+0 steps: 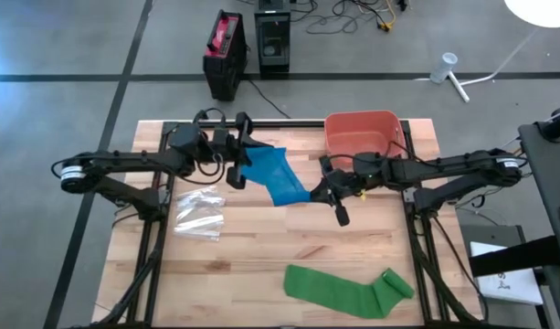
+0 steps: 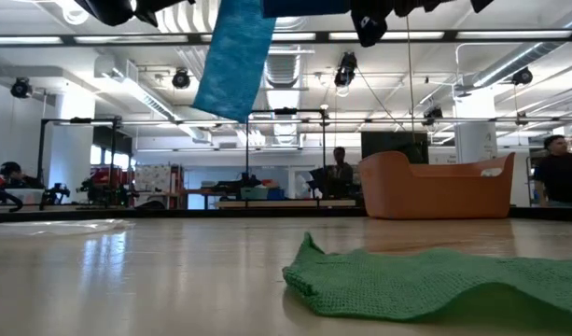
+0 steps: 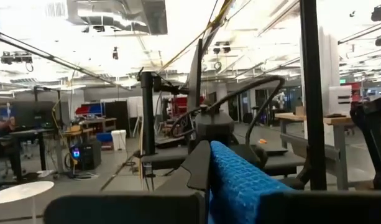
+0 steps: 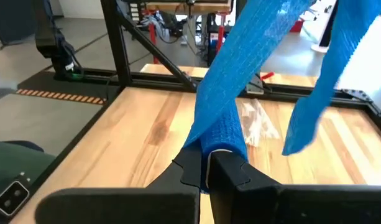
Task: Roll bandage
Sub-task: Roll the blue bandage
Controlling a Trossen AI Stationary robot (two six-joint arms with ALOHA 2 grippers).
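Two grippers clamped on one blue bandage [image 1: 278,176], held up off the wooden table [image 1: 261,247] between them. Left gripper [image 1: 238,166] toward the far left of the table, fingers pressed together on the bandage's left end; seen in the left wrist view as blue weave [image 3: 240,183] pinched between the dark fingers [image 3: 199,165]. Right gripper [image 1: 332,196] near the table's middle, just in front of the orange bin [image 1: 364,132], fingers [image 4: 230,171] pinching the bandage's other end, with the blue strip [image 4: 240,81] running up and away from them and a loose length hanging alongside. Blue bandage [image 2: 231,61] dangling from overhead in the low view, well above the tabletop, not touching it. Green bandage [image 1: 348,288] lying flat on the near right part of the table, partly rolled at its right end, well apart from both grippers; same green cloth [image 2: 435,285] close in the low view. Clear plastic wrapper [image 1: 199,212] lying on the left part of the table, below the left arm. Orange bin [image 2: 435,187] standing at the far right edge. Black case with red trim [image 1: 225,53] on the floor beyond the table. Several people in the room behind, too small to tell more.
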